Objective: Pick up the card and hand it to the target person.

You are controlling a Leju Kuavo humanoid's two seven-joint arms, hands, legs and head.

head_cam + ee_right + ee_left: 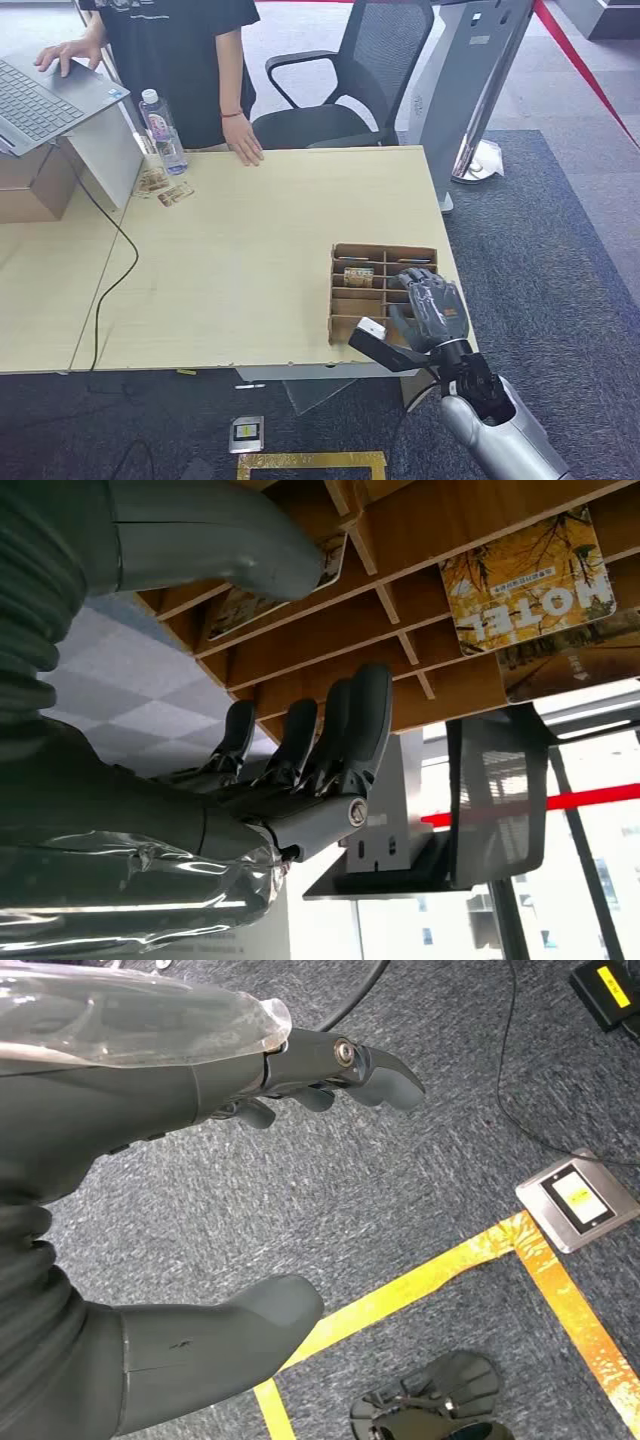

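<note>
A yellow hotel card (358,275) lies in a compartment of the brown cardboard divider box (337,322) at the table's near right edge. Close up, the same card (528,570) shows its printed face, and a second card (245,608) lies in a compartment by my thumb. My right hand (430,305) hovers over the box's right side, thumb stretched out and fingers (355,730) bent toward the dividers, holding nothing. The left hand (98,1140) hangs over the carpet with fingers and thumb apart, empty. A person in a black shirt stands across the table, one hand (245,145) resting on its far edge.
A water bottle (164,130) and two loose cards (175,194) sit at the far left, beside a laptop (45,95) on a stand with a cable trailing over the table. An office chair (355,80) stands behind the table. Yellow floor tape (423,1280) and a floor socket (577,1198) lie below.
</note>
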